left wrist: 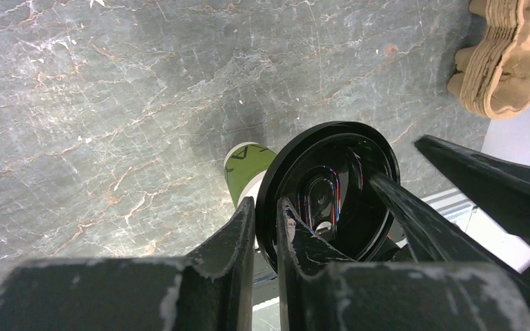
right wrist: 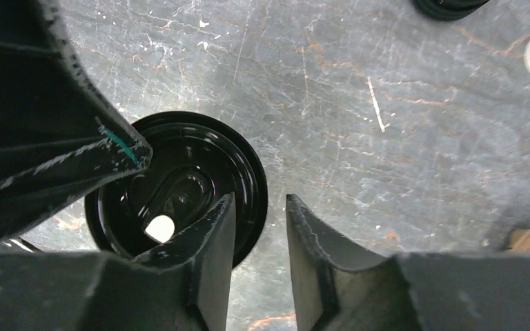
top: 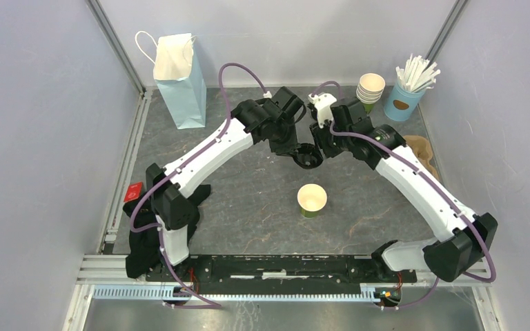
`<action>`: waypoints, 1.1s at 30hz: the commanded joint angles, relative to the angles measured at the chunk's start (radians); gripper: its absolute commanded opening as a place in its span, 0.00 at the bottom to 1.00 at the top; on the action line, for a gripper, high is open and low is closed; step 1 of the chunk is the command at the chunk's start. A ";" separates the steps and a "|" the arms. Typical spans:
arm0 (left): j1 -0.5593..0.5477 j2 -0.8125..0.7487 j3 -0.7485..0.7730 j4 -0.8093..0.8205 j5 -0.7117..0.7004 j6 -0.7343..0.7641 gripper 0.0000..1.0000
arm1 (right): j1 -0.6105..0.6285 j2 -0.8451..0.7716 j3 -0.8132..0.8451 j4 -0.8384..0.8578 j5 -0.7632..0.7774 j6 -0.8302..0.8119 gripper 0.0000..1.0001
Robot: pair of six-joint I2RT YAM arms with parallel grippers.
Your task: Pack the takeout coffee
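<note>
A black plastic lid (top: 308, 157) hangs in the air between my two grippers, above the table's middle back. My left gripper (left wrist: 268, 207) is shut on the lid's (left wrist: 338, 186) rim, one finger on each side of it. My right gripper (right wrist: 261, 200) stands open beside the lid (right wrist: 179, 183), with the lid's rim and table showing in its gap. A takeout coffee cup (top: 312, 200), green with a pale upper band, stands lidless on the table just in front of the grippers. The same cup (left wrist: 245, 169) shows under the lid in the left wrist view.
A blue paper bag (top: 183, 83) stands at the back left. A stack of lidless cups (top: 370, 88) and a blue holder of white straws (top: 407, 96) stand at the back right. Brown cardboard carriers (top: 421, 152) lie by the right arm. Black lids (right wrist: 448, 7) lie nearby.
</note>
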 commanded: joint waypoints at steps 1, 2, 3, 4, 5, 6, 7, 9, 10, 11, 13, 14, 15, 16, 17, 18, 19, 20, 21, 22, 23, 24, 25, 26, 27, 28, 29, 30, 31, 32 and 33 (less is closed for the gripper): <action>0.028 -0.047 0.027 0.007 0.020 0.007 0.08 | 0.004 -0.028 0.143 -0.080 0.023 -0.014 0.47; 0.040 -0.069 0.010 0.016 0.042 0.004 0.08 | 0.002 -0.029 0.179 -0.105 0.021 -0.014 0.52; 0.056 -0.095 -0.014 0.049 0.082 -0.009 0.08 | 0.002 -0.033 0.206 -0.122 0.012 -0.013 0.57; 0.073 -0.127 -0.048 0.085 0.129 -0.024 0.08 | -0.003 -0.040 0.237 -0.137 0.010 -0.005 0.61; 0.096 -0.168 -0.096 0.139 0.178 -0.047 0.08 | -0.012 -0.051 0.263 -0.144 -0.031 0.008 0.65; 0.122 -0.211 -0.149 0.203 0.231 -0.081 0.08 | -0.022 -0.059 0.286 -0.146 -0.070 0.022 0.69; 0.150 -0.262 -0.222 0.282 0.294 -0.129 0.08 | -0.044 -0.066 0.319 -0.147 -0.128 0.042 0.71; 0.208 -0.376 -0.390 0.490 0.412 -0.257 0.08 | -0.100 -0.083 0.368 -0.128 -0.278 0.091 0.72; 0.240 -0.434 -0.483 0.615 0.458 -0.336 0.09 | -0.131 -0.096 0.379 -0.100 -0.369 0.123 0.74; 0.267 -0.486 -0.568 0.743 0.495 -0.420 0.09 | -0.164 -0.108 0.384 -0.059 -0.432 0.165 0.75; 0.308 -0.577 -0.723 0.985 0.536 -0.579 0.09 | -0.193 -0.133 0.372 0.033 -0.548 0.240 0.77; 0.321 -0.608 -0.788 1.072 0.546 -0.650 0.09 | -0.196 -0.148 0.343 0.098 -0.592 0.278 0.79; 0.331 -0.630 -0.827 1.174 0.555 -0.710 0.09 | -0.196 -0.168 0.292 0.181 -0.640 0.325 0.80; 0.337 -0.644 -0.855 1.253 0.561 -0.760 0.09 | -0.196 -0.188 0.234 0.273 -0.690 0.375 0.81; 0.338 -0.652 -0.873 1.313 0.566 -0.805 0.09 | -0.196 -0.213 0.166 0.389 -0.749 0.439 0.96; 0.338 -0.656 -0.884 1.369 0.571 -0.842 0.09 | -0.196 -0.231 0.084 0.543 -0.788 0.531 0.98; 0.339 -0.657 -0.889 1.415 0.576 -0.873 0.09 | -0.197 -0.249 0.007 0.701 -0.829 0.627 0.98; 0.338 -0.655 -0.889 1.454 0.583 -0.896 0.09 | -0.195 -0.258 -0.047 0.831 -0.858 0.704 0.98; 0.340 -0.652 -0.887 1.489 0.589 -0.916 0.09 | -0.191 -0.260 -0.083 0.927 -0.867 0.763 0.98; 0.339 -0.651 -0.884 1.518 0.595 -0.937 0.08 | -0.187 -0.254 -0.088 0.953 -0.869 0.775 0.98; 0.340 -0.647 -0.883 1.552 0.599 -0.947 0.08 | -0.182 -0.248 -0.082 0.961 -0.869 0.771 0.98; 0.340 -0.641 -0.881 1.583 0.610 -0.967 0.08 | -0.177 -0.244 -0.079 0.970 -0.871 0.770 0.98; 0.339 -0.635 -0.879 1.608 0.618 -0.980 0.08 | -0.177 -0.243 -0.080 0.993 -0.872 0.785 0.98; 0.338 -0.630 -0.877 1.628 0.628 -0.990 0.08 | -0.174 -0.244 -0.096 1.062 -0.877 0.829 0.98; 0.338 -0.627 -0.874 1.640 0.638 -0.998 0.08 | -0.169 -0.245 -0.113 1.117 -0.878 0.874 0.98; 0.338 -0.623 -0.871 1.646 0.647 -1.002 0.08 | -0.158 -0.241 -0.125 1.173 -0.874 0.919 0.98; 0.337 -0.621 -0.869 1.651 0.655 -1.003 0.08 | -0.143 -0.231 -0.123 1.187 -0.865 0.937 0.98; 0.338 -0.619 -0.866 1.652 0.662 -1.004 0.08 | -0.129 -0.219 -0.113 1.184 -0.856 0.941 0.98; 0.337 -0.617 -0.864 1.652 0.671 -1.004 0.08 | -0.113 -0.208 -0.099 1.184 -0.846 0.944 0.98; 0.338 -0.615 -0.865 1.652 0.680 -1.003 0.08 | -0.101 -0.195 -0.082 1.186 -0.834 0.952 0.98; 0.338 -0.614 -0.869 1.654 0.686 -1.003 0.08 | -0.090 -0.183 -0.068 1.189 -0.821 0.961 0.98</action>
